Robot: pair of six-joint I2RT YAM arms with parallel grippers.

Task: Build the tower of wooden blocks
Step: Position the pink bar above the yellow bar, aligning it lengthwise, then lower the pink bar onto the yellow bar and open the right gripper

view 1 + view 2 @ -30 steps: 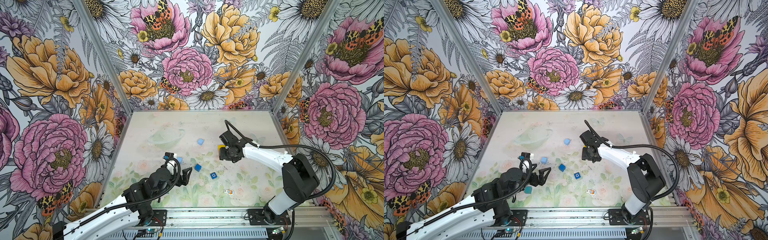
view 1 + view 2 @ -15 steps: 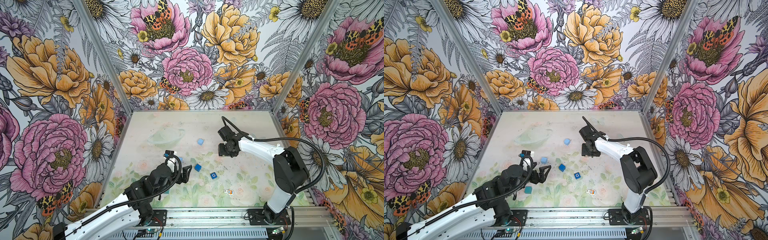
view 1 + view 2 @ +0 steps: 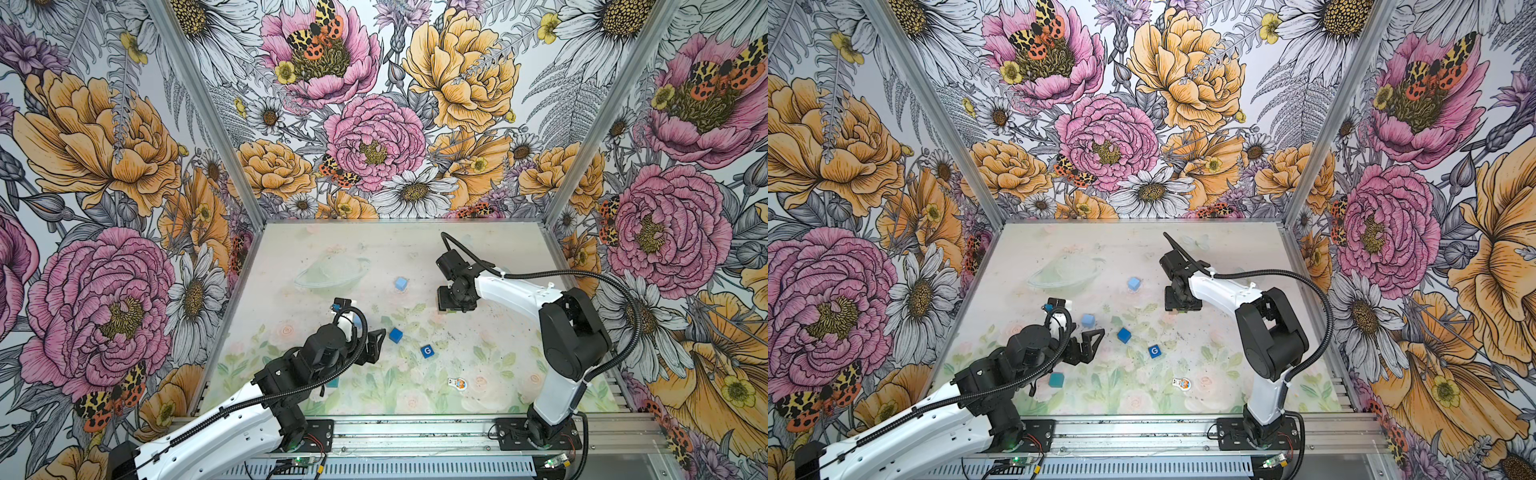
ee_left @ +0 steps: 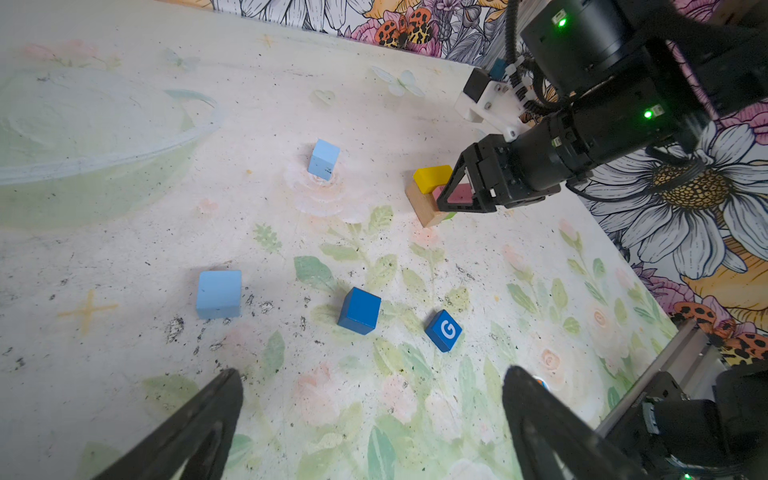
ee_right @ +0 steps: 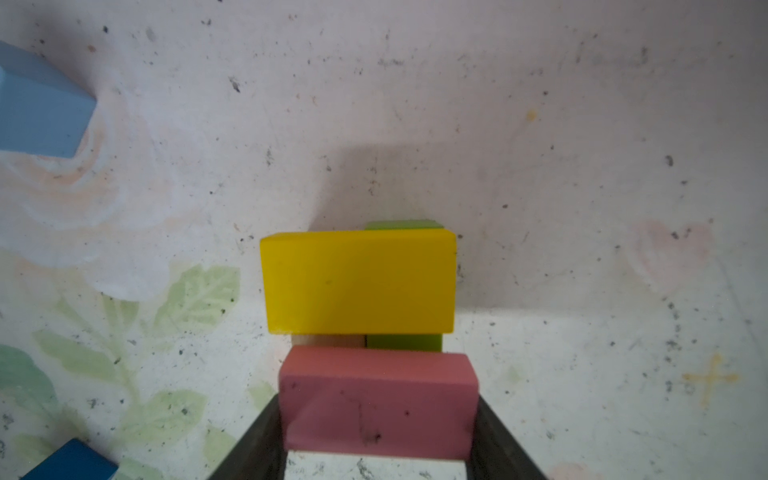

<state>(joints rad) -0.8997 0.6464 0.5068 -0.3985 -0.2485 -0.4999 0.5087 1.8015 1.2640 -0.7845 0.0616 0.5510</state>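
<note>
While my right gripper clamps the pink block, my left gripper gapes. The yellow block sits just beside the pink block.

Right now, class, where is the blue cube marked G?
In both top views the G cube lies near the middle of the table, between the dark blue cube and the cartoon figure piece, touching neither.
</note>
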